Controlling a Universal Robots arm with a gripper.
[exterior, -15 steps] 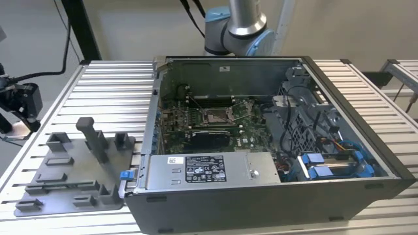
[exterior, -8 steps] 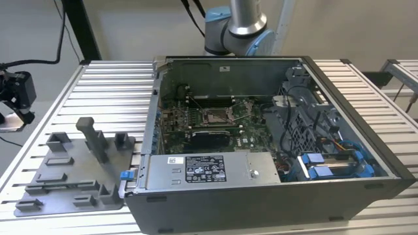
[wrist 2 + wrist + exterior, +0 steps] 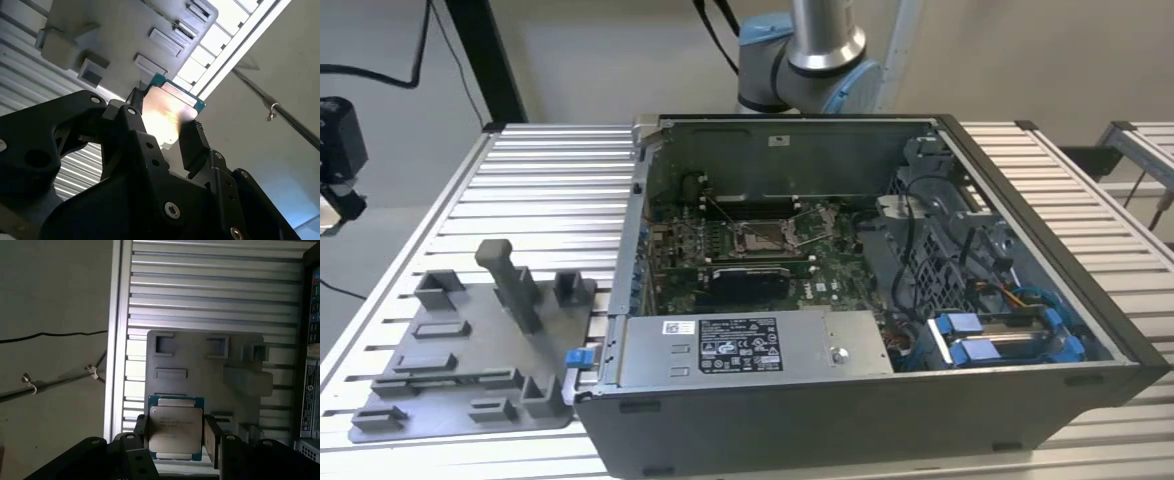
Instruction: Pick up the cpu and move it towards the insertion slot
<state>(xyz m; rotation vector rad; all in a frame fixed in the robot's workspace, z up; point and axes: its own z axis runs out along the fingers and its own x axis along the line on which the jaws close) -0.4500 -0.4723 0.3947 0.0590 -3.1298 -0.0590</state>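
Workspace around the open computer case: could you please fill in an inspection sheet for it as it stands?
Surface: ribbed metal table, carrying the open computer case and a grey tray at the exterior view's left.
Job's things: processor chip gripped by two opposite edges, with the tray behind it in both wrist views; socket on the green board inside the case.
Clutter: nothing seen.
Gripper: jaws shut on the processor chip.
Cables: coloured wires inside the case; black cable lying off the table's edge in the first wrist view.
Surroundings: arm's base behind the case; second table at the exterior view's right.
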